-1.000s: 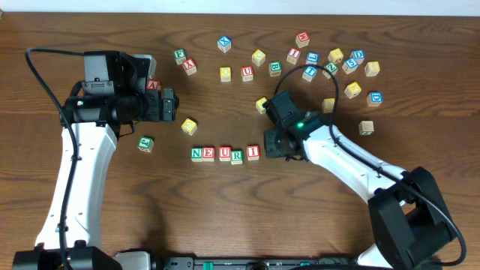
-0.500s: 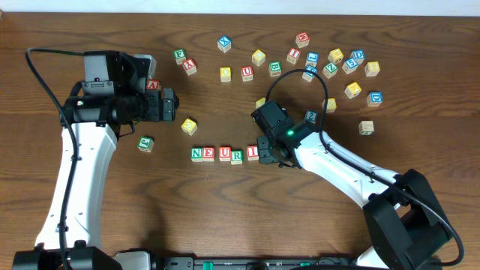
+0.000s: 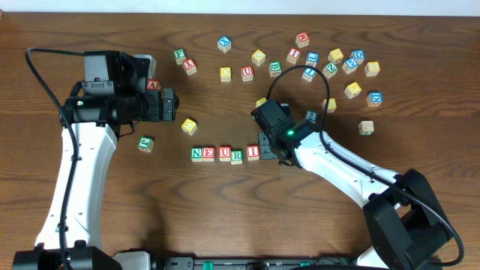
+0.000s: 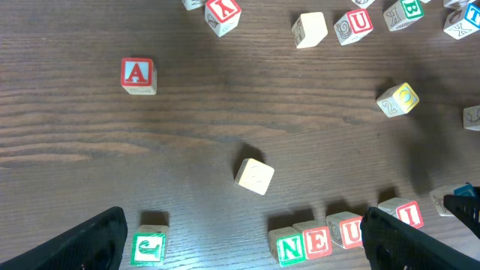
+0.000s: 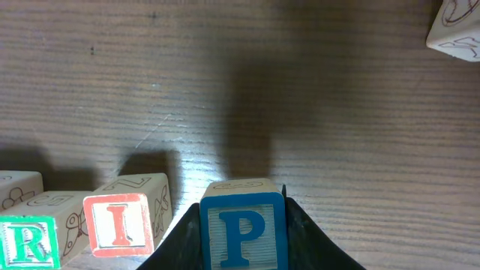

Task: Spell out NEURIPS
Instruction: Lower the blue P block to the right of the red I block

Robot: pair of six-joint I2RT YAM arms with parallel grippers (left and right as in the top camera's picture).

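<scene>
The right pincer (image 5: 241, 253) is closed on the blue P cube (image 5: 241, 225), one finger on each side of it, so that the letter stays upright and readable from the front. It holds the cube just to the right of the red I (image 3: 253, 152), the last letter of the row on the worktop (image 3: 225, 210). I think this place is chosen because P is the sixth letter of the word. In the right wrist view a dark gap with one finger in it lies between the I and the P. I judge that the cube must go a little more to the left before it is let go. I cannot tell whether its underside already touches the worktop, because it is below the edge of the picture.

The row reads green N (image 3: 196, 154), red E (image 3: 209, 154), red U (image 3: 225, 154), green R (image 3: 237, 155) and then the I. These cubes stand close together, almost in one line.

The left pincer (image 4: 244, 225) is open, its fingers wide apart and gripping nothing. It hangs at the left of the row, out of the way of the right arm.

The P cube is pale wood, with a blue frame and a bold blue letter on a pale face. The S is not in the row, and I cannot tell which loose cube it is.
</scene>
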